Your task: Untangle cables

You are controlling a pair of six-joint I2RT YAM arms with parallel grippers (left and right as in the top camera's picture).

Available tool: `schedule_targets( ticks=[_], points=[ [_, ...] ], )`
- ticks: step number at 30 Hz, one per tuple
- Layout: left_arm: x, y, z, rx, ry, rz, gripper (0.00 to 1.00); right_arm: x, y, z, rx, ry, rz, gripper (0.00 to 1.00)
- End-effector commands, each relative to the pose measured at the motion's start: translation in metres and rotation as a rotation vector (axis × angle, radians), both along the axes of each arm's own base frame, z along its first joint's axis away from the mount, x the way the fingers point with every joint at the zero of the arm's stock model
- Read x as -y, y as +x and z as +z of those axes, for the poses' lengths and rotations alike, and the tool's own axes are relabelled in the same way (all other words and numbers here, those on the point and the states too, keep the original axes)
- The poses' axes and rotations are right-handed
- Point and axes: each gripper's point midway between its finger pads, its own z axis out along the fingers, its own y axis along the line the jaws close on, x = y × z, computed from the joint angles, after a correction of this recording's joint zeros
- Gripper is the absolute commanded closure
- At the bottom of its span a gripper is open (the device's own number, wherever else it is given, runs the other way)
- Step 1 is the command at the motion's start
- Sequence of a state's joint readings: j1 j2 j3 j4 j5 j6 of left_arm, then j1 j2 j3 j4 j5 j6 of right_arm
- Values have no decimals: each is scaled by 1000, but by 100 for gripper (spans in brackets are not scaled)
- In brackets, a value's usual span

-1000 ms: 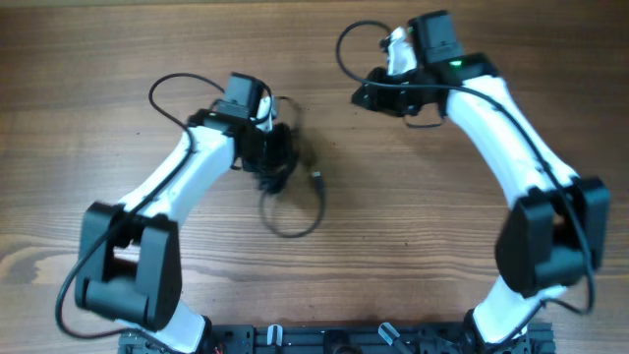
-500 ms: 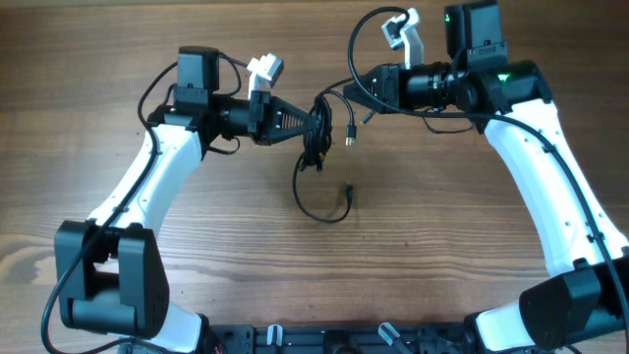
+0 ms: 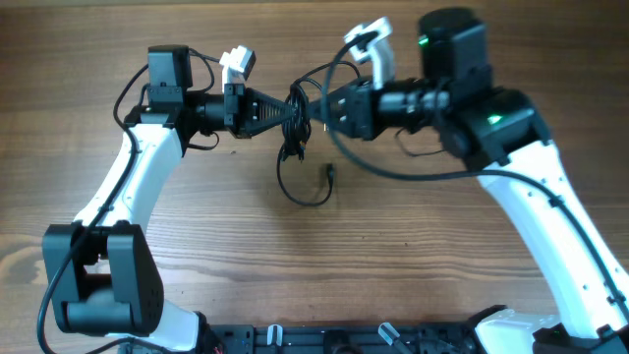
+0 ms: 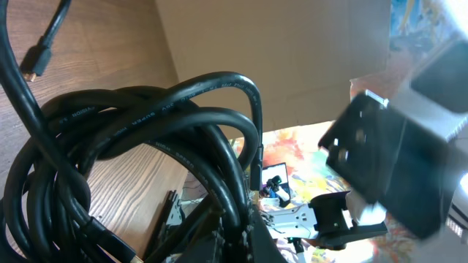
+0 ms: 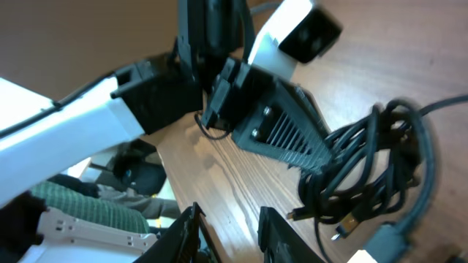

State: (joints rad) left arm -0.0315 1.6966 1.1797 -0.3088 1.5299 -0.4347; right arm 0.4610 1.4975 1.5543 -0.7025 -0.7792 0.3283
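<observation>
Overhead view: the cables (image 3: 295,126) sit as one dark bunch just to the 11 o'clock side of the worktop (image 3: 197,246) centre, between the two arms.

Left end effector (image 3: 288,110) comes in from 9 o'clock, lying level and pointing toward 3 o'clock. We read it as clamped shut on the bunch, with the cords gathered at its tips. In the left wrist view the cables (image 4: 146,131) fill the frame as several overlapping black loops pinched together at the lower edge. One small plug (image 4: 33,66) stands free at 10 o'clock.

Right end effector (image 3: 324,106) comes in from 3 o'clock, pointing toward 9 o'clock, its tips just beside the bunch. In the right wrist view its own fingers (image 5: 186,234) stand apart at the 6 o'clock edge with bare wood showing between them. We note it as open with nothing in the gap (image 5: 230,234). In that same view the cables (image 5: 373,161) lie at 3 o'clock, off to the side of the gap, hanging from the ribbed finger of the left end effector (image 5: 285,139).

From the bunch a single thin loop (image 3: 295,192) drops toward 6 o'clock. A loose plug end (image 3: 331,173) sits at 5 o'clock of the bunch. We cannot tell whether the loop's low point touches the worktop.
</observation>
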Motion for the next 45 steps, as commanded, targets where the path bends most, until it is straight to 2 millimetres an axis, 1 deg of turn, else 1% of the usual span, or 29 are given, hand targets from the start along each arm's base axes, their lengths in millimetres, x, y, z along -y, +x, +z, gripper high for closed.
schedule_targets(
  ticks=[1, 5, 8, 10, 11, 12, 13, 14, 16, 17, 22, 25, 30, 33, 35, 38, 40, 42, 45],
  points=[
    [-1, -6, 19, 22, -35, -30, 96, -1, 21, -32, -66, -115, -163, 72],
    [-1, -6, 19, 22, -35, -30, 96, -7, 42, -72, -143, -172, -195, 71],
    [-1, -6, 19, 21, -35, -31, 96, -10, 60, -94, -155, -202, -232, 71],
    [-1, -6, 19, 18, -35, -31, 96, -5, 72, -105, -173, -211, -270, 71],
    [-1, -6, 19, 18, -35, -31, 96, -1, 80, -108, -174, -206, -284, 71],
    [-1, -6, 19, 18, -35, -31, 96, 0, 82, -106, -168, -196, -283, 70],
    [-1, -6, 19, 18, -35, -31, 96, -1, 84, -102, -144, -177, -263, 69],
    [0, -6, 19, 18, -35, -31, 96, -11, 81, -91, -105, -128, -189, 66],
    [0, -6, 19, 18, -35, -31, 96, -14, 81, -90, -100, -116, -177, 64],
    [0, -6, 19, 18, -35, -31, 96, -15, 81, -92, -103, -119, -176, 64],
    [0, -6, 19, 0, -35, -31, 96, -15, 83, -118, -146, -165, -167, 64],
    [0, -6, 19, 0, -34, -31, 96, -8, 91, -127, -135, -206, -214, 64],
    [0, -6, 19, -1, -35, -31, 96, 6, 104, -128, -120, -218, -262, 64],
    [0, -6, 19, -1, -35, -31, 96, 12, 107, -129, -113, -227, -266, 64],
    [0, -6, 19, -1, -34, -31, 96, 12, 106, -129, -108, -229, -261, 63],
    [0, -6, 19, 0, -35, -31, 96, 7, 102, -126, -100, -208, -217, 62],
    [0, -6, 19, 0, -34, -31, 96, 0, 97, -129, -112, -202, -184, 61],
    [0, -6, 19, 0, -34, -31, 96, -10, 93, -142, -133, -216, -162, 61],
    [0, -6, 19, 0, -34, -31, 96, -22, 92, -153, -145, -218, -144, 62]
  ],
)
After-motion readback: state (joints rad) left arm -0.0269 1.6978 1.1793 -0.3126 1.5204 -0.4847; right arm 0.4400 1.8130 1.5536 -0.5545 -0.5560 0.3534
